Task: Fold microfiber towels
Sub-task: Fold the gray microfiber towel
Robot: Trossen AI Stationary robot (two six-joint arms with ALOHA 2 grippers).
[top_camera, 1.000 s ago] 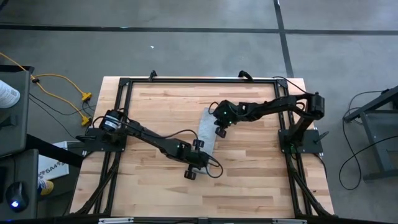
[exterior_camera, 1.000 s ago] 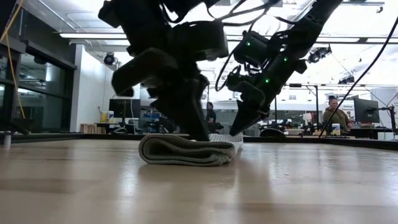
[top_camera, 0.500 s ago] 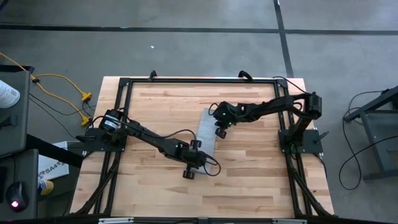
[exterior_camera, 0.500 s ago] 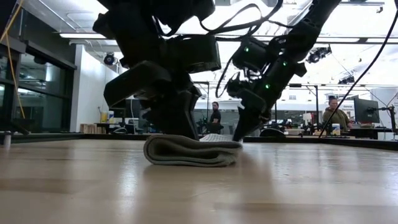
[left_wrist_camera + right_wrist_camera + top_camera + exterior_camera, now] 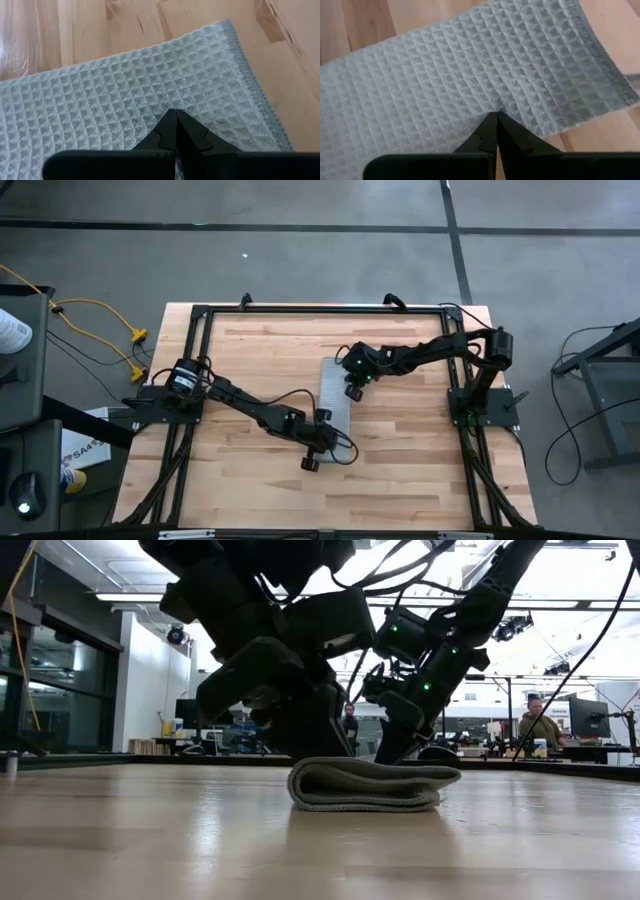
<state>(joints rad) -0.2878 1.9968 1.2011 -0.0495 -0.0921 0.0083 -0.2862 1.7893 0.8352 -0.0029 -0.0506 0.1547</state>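
From above, the folded grey towel (image 5: 333, 388) is seen mid-surface (image 5: 240, 350), long axis front to back, bare wood around it. Level view: it lies flat. Wrist views: left fingers (image 5: 173, 131) and right fingers (image 5: 492, 131) are pressed together on it.

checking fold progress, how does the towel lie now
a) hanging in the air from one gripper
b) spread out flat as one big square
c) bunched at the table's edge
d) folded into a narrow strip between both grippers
d: the towel lies on the table as a narrow folded strip, with the left gripper and right gripper shut, tips down on it at opposite ends.
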